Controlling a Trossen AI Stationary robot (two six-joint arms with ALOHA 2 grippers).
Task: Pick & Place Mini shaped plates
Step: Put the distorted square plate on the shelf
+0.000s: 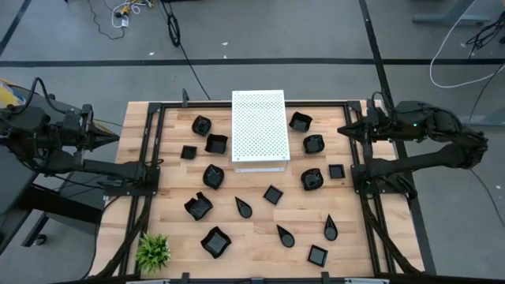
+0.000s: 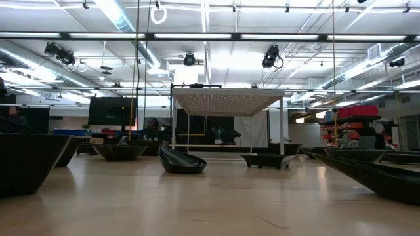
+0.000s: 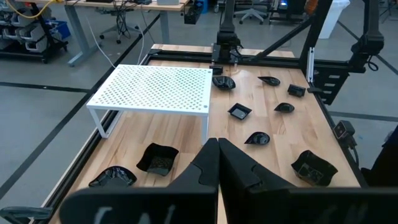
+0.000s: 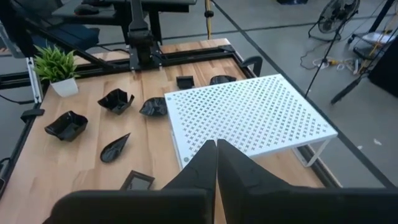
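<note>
Mini shaped plates (image 1: 213,175) lie scattered over the surface (image 1: 260,237) around the white board (image 1: 259,129). Left tool (image 1: 110,139) and right tool (image 1: 344,130) shut, empty, at side edges. Advise: open before descending onto nearest plate.

Mini shaped plates (image 1: 215,176) all glossy black, plain, no pattern. Board (image 1: 259,129) white, covered in a regular grid of small dark-looking holes, white legs. Table (image 1: 260,230) light wood with visible plank grain, black frame rails. Plant (image 1: 153,251) bright green, in a white pot. Arms and both grippers dark, near black.
</note>
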